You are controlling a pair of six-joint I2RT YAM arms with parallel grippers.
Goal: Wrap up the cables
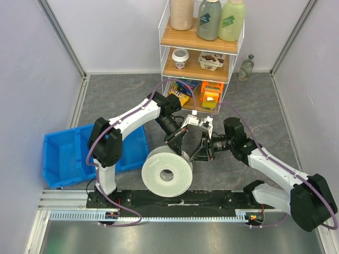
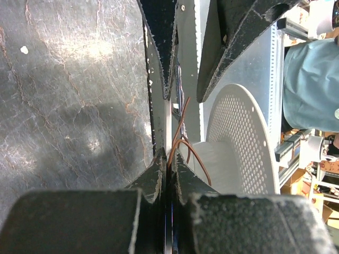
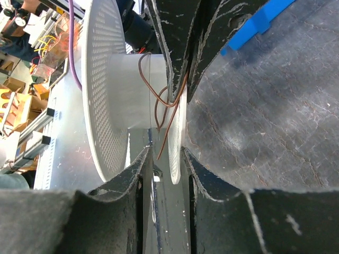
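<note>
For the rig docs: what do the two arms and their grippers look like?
Both the left arm and right arm have white links with black joint housings and black bases; a thin purple hose loops along each. The left gripper and right gripper have black wedge-shaped fingers with whitish scuffed edges.

Near edge of table (image 1: 265, 106), middle: spool (image 1: 167, 172). Just behind spool: left gripper (image 1: 177, 144) and right gripper (image 1: 200, 153), side by side, tips close. Against spool's core, between its discs: wire (image 3: 168, 103), looped loosely. Near-left corner, just left of spool: bin (image 1: 53, 159). Far edge, middle: rack (image 1: 190, 43), bottles (image 1: 209, 20) on top shelf, cup (image 1: 180, 57) and tub (image 1: 211, 60) on shelf below. Right of rack, on table: small bottle (image 1: 247, 67).
</note>
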